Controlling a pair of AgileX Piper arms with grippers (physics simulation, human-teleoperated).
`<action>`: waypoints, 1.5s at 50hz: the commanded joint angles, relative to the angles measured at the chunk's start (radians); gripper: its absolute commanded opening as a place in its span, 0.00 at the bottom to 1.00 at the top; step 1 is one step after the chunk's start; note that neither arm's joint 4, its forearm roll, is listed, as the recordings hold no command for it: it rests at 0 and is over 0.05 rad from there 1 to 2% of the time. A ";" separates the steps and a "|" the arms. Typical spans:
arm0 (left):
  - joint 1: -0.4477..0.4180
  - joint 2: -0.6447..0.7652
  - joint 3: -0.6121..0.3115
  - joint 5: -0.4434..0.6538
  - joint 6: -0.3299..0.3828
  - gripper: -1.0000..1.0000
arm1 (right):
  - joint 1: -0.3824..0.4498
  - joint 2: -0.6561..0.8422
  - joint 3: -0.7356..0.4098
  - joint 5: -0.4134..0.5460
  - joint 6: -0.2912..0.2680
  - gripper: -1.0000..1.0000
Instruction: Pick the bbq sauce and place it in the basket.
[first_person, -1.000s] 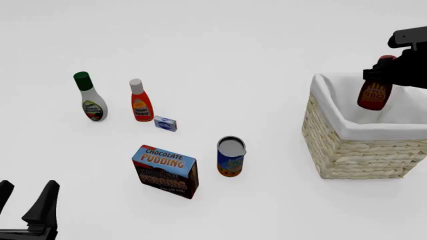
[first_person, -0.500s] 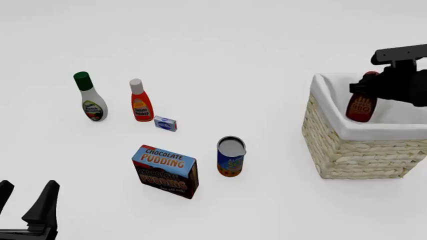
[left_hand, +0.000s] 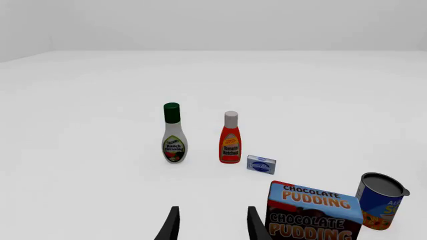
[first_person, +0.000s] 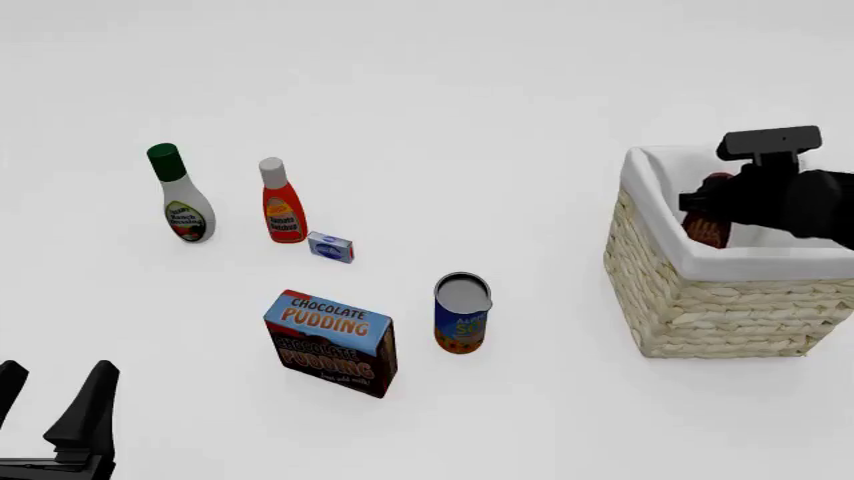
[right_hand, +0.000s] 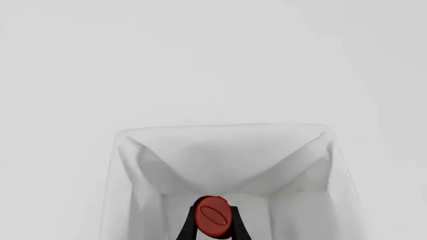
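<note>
The task looks close to done. The sauce bottle (first_person: 706, 222) is off the tabletop (first_person: 507, 100) and hangs inside the mouth of the basket (first_person: 707, 310), its lower part hidden below the white cloth rim, near the basket's left wall. It is not yet released: the right hand (first_person: 710, 208) grips it near the neck, and in the right wrist view the two fingers (right_hand: 189, 226) sit tight on either side of the red cap (right_hand: 213, 216), with the lined inside of the basket open beyond it. What remains, as I judge it, is to let go and lift the arm clear of the basket.

The bottle is small and dark reddish-brown with a red cap; only a strip of its body shows above the rim, and its label is too hidden to read. Whether it touches the basket floor cannot be told.

The left hand (left_hand: 211, 225) is idle, well apart from the basket, low over the tabletop with its fingers spread and nothing between them.
</note>
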 joint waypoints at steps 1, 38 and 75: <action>0.000 0.000 0.000 0.000 0.000 1.00 | 0.007 0.032 0.022 -0.040 0.026 0.00; 0.000 0.000 0.000 0.000 0.000 1.00 | 0.008 -0.007 0.018 -0.012 0.014 1.00; 0.000 0.000 0.000 0.000 0.000 1.00 | 0.027 -0.149 -0.108 0.149 -0.045 1.00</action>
